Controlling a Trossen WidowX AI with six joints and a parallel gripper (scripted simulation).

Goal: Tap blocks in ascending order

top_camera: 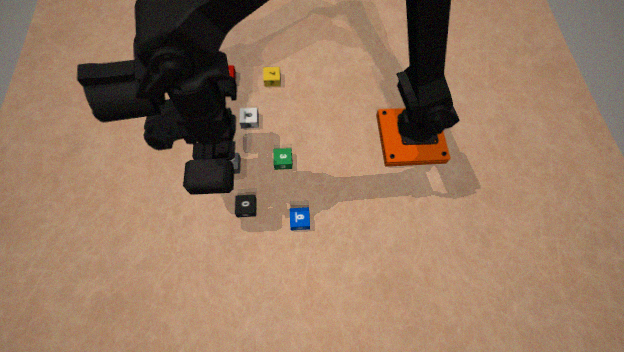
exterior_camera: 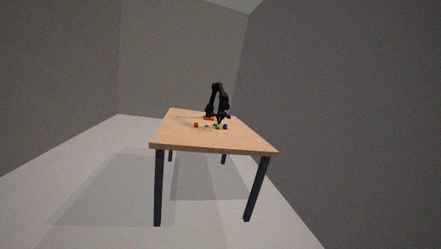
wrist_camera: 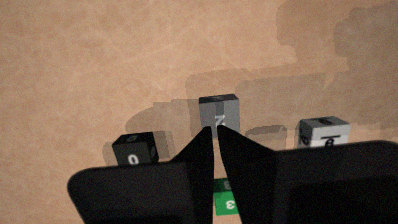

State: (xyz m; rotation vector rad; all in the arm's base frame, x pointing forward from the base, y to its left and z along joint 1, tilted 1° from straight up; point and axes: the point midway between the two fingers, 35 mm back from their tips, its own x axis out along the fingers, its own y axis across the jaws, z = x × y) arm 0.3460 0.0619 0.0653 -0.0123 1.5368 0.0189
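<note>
Wrist view: the black 0 block sits left of the grey 2 block. The claw is pressed together, empty, its tips lined up with the grey one, I'd guess to make a narrow tapper for digit two. The white block is to the grey one's right. From above, the arm mostly hides the grey block and its digit, but that view adds the red, yellow and blue blocks, outside the wrist view.

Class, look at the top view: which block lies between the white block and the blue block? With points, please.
The green block (top_camera: 283, 157) (wrist_camera: 226, 204), showing a 3, lies between the white block (top_camera: 249, 116) (wrist_camera: 324, 134) and blue block (top_camera: 300, 218), as the top view shows.
</note>
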